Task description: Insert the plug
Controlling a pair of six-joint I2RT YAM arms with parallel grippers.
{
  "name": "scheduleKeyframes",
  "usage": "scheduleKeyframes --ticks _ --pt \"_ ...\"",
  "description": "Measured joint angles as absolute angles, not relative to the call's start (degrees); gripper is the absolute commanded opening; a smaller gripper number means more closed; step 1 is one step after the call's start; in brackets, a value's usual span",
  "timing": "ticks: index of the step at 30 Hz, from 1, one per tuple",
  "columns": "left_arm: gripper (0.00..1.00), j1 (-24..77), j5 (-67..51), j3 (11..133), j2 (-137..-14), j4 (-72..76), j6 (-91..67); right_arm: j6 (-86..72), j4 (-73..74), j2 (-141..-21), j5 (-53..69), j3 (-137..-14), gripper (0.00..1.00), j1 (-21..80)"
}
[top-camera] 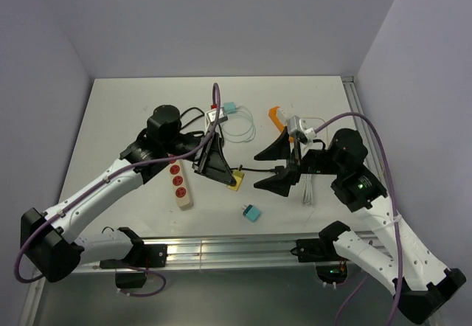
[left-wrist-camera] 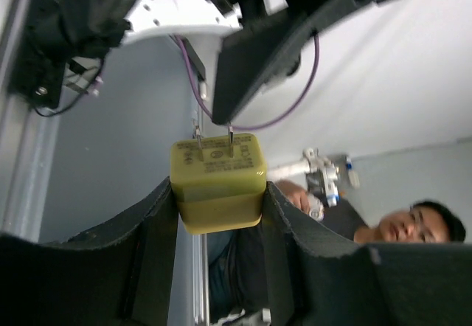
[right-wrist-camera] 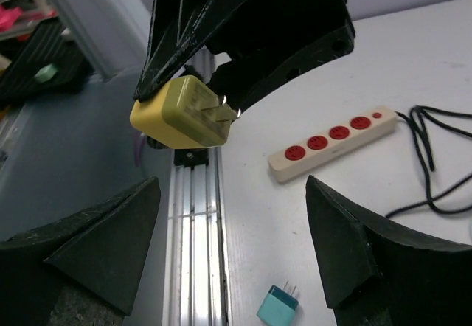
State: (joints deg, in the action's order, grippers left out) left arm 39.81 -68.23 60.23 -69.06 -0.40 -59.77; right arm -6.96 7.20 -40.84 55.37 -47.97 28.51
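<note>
Currently the left gripper point(left-wrist-camera: 219, 219) clamps a squat yellow plastic two-prong plug point(right-wrist-camera: 181, 113) (prongs exposed), aloft near the beige red-socketed power strip point(top-camera: 179, 182). The right gripper point(top-camera: 258, 170) gapes wide, empty.

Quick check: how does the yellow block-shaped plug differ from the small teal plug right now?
Colour: the yellow block-shaped plug is dull yellow, while the small teal plug is blue-green. State: the yellow plug is clamped in the left gripper, raised off the white table, whereas the teal plug lies loose on it near the front edge, untouched. Both show two flat metal prongs.
</note>
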Motion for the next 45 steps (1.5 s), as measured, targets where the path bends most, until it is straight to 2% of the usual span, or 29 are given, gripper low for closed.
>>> scheduleKeyframes --ticks 9,15,20,27,31,38,42,44,45 --pt "0.00 39.83 -73.80 58.46 -66.32 1.74 -59.94 -4.78 2.15 -48.58 69.93 -53.25 0.86 29.06" --pt "0.00 39.83 -74.30 58.41 -66.37 2.44 -60.86 -0.73 2.55 -54.11 74.13 -59.81 0.84 32.56" --pt "0.00 40.34 -74.22 58.39 -66.37 3.38 -61.91 6.20 7.73 -59.42 77.45 -66.37 0.79 35.27" --pt "0.00 41.95 -73.84 58.30 -66.46 5.69 -63.92 13.23 13.50 -62.85 81.82 -67.13 0.72 37.23" --pt "0.00 42.37 -73.63 58.30 -66.46 5.80 -64.25 16.27 16.21 -64.10 83.50 -67.53 0.63 37.56" --pt "0.00 42.61 -73.28 58.30 -66.46 5.80 -64.64 17.91 17.52 -66.59 84.29 -69.56 0.55 41.06" --pt "0.00 42.68 -74.17 58.30 -66.37 5.74 -65.25 19.22 18.39 -68.05 85.36 -70.94 0.41 42.33" --pt "0.00 42.85 -74.63 58.30 -66.24 5.76 -65.65 19.81 18.61 -68.31 85.84 -71.24 0.12 42.85" --pt "0.00 42.89 -74.67 58.30 -66.11 5.61 -65.65 20.16 18.76 -68.40 85.93 -71.33 0.00 43.03"
